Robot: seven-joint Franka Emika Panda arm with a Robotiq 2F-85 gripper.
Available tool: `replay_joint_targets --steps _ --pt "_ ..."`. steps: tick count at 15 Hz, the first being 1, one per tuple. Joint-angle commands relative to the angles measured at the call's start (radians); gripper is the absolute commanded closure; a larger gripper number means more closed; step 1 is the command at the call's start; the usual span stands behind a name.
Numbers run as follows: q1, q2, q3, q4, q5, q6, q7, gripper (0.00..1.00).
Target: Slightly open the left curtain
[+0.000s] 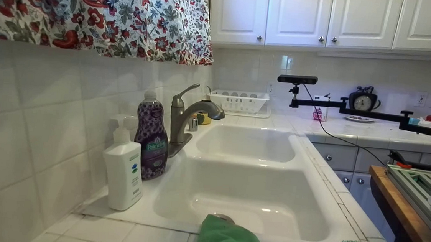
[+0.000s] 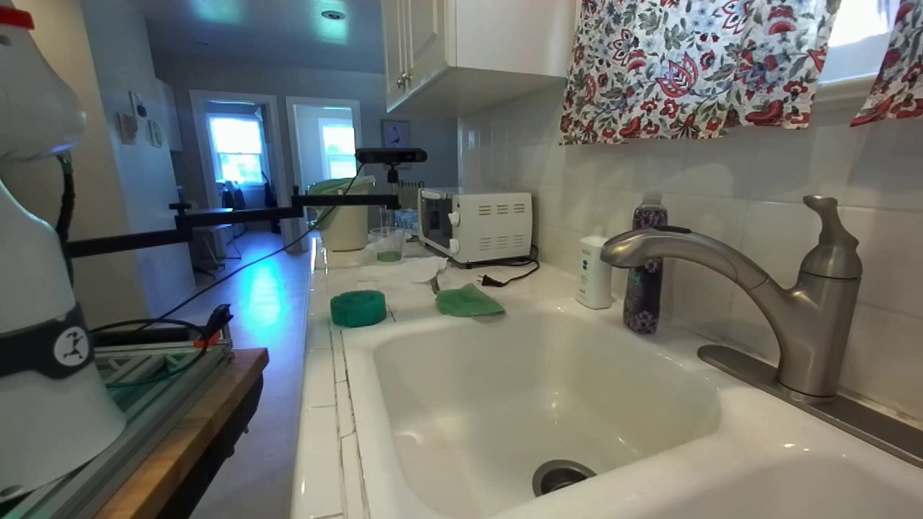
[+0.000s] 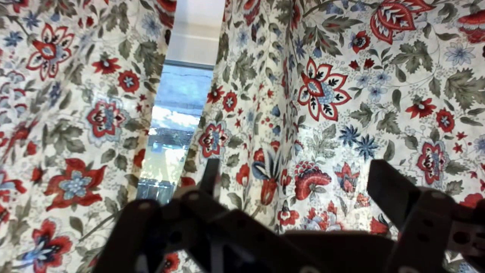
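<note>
Gripper, black and two-fingered, spreads its fingers wide apart in the wrist view before white fabric printed with red, blue and grey-green flowers; contact cannot be made out. A slanting slit of bright window runs left of both fingertips. In an exterior view the left curtain, a wide, short panel of this floral print, hangs between a white cabinet and a gap of window, a narrow matching strip past it. White tiled wall separates the curtain's hem from the purple soap bottle below. A curved brushed-metal faucet rises from the white double-basin sink in a white-tiled counter; beyond, glossy floor runs toward white-framed doorways.
</note>
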Motion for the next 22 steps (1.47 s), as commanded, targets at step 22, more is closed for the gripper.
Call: replay_joint_targets --steps 22 --pt "-0.027 0.266 0.041 0.331 0.142 0.246 -0.185 0.12"
